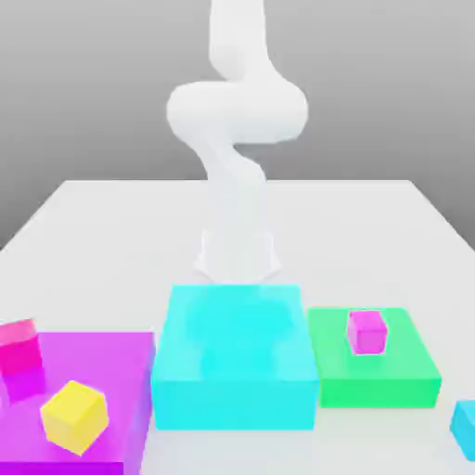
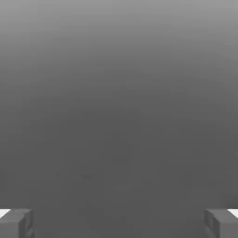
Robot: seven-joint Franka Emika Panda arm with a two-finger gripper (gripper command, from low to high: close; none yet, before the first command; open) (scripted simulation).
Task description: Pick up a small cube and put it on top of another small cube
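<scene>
The small cyan cube (image 1: pixel 467 429) lies on the table at the exterior view's lower right edge, partly cut off. Other small cubes are a magenta one (image 1: pixel 367 331) on a green slab (image 1: pixel 408 371), and a yellow one (image 1: pixel 74 416) and a pink one (image 1: pixel 20 346) on a purple slab (image 1: pixel 102 362). In the hand view my gripper (image 2: pixel 119 223) is open, its fingertips (image 2: pixel 16 223) far apart with nothing between them, against plain grey. The white arm (image 1: pixel 237 186) rises behind the blocks.
A large cyan block (image 1: pixel 234 357) stands in the front middle, between the purple and green slabs, and stands in front of the arm's base. The white table (image 1: pixel 371 232) stretches back behind the blocks.
</scene>
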